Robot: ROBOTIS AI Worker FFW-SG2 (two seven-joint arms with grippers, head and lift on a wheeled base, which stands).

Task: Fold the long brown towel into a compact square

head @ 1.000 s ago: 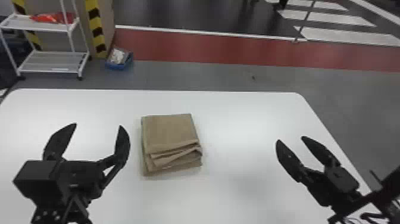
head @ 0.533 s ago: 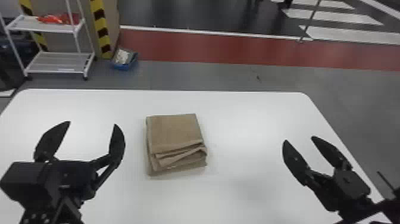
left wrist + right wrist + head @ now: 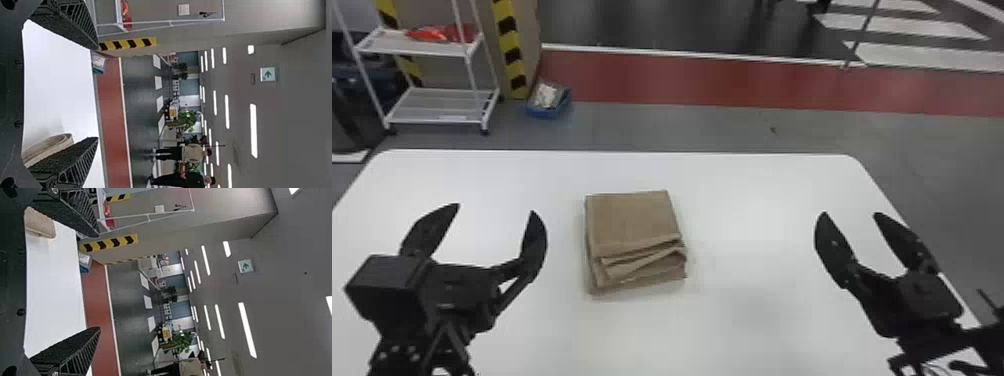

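Observation:
The brown towel lies folded into a thick, nearly square stack on the white table, its layered edges showing on the side nearer me. To its left in the head view, my left gripper stands open and apart from it. My right gripper is well to the towel's right, open with nothing held. In the left wrist view, the left gripper has the towel beside one finger. The right wrist view has the right gripper spread wide, with the towel farther off near one finger.
The white table extends around the towel, with its right edge running beneath the right arm. Beyond it on the floor are a white shelf rack and a small blue bin.
Both grippers, open throughout, have shifted a little in the head view, the right one slightly rightward overall. The towel keeps its folded shape, and the whole scene has drifted slightly right.

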